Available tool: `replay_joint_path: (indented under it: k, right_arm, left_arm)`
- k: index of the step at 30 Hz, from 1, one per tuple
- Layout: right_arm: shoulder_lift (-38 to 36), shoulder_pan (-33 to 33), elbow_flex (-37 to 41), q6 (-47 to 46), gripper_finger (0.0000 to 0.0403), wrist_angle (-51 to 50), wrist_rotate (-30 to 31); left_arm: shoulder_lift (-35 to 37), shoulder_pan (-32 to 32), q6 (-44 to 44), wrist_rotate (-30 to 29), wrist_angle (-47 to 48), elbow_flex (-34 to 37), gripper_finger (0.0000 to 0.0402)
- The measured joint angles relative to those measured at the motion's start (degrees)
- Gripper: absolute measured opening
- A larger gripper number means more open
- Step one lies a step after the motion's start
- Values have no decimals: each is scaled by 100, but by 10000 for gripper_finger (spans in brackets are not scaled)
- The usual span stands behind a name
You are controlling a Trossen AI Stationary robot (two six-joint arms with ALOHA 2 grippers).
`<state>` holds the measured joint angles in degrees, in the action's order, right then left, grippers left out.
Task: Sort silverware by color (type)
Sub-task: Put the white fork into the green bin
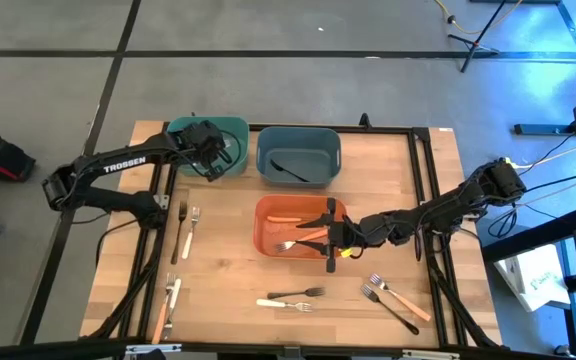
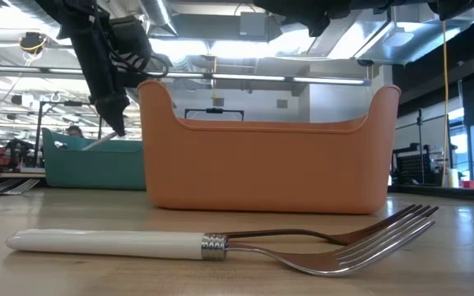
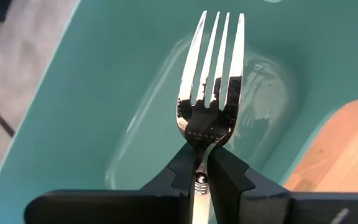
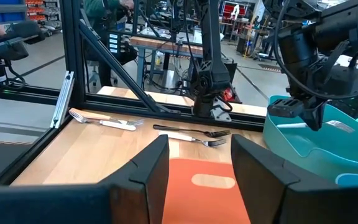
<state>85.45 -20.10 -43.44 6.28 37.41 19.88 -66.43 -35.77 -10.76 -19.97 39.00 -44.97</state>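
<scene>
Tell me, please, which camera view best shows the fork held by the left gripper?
The left wrist view: the fork fills the frame, pinched by the left gripper above the teal bin. The high view hides it behind the gripper; the others show nothing clear.

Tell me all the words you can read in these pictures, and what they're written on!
"TROSSEN": white letters on the left arm, high view.
Stamped letters on the neck of the fork held in the left gripper over the teal bin: too small to read surely.
Nothing else readable.
</scene>
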Motion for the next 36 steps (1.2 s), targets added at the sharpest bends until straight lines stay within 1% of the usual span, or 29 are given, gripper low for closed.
replay_joint_path:
  k: [9,17,21,24,29,36]
  right_arm:
    - [0,0,0,0,161,-4,0]
    - [-2,0,0,2,161,-33,2]
    - [-2,0,0,2,161,-12,88]
    - [-2,0,0,2,161,-13,107]
    - [-2,0,0,6,161,-11,107]
    - [-2,0,0,26,161,-110,107]
  left_arm:
    - [2,0,-44,20,0,0,27]
    - [2,-113,-529,3,-9,0,27]
    - [2,-365,-545,473,-43,0,27]
    - [-24,-557,-589,535,-68,0,27]
    - [-260,-821,-361,434,-164,0,27]
    - [-1001,-937,-401,450,-198,0,27]
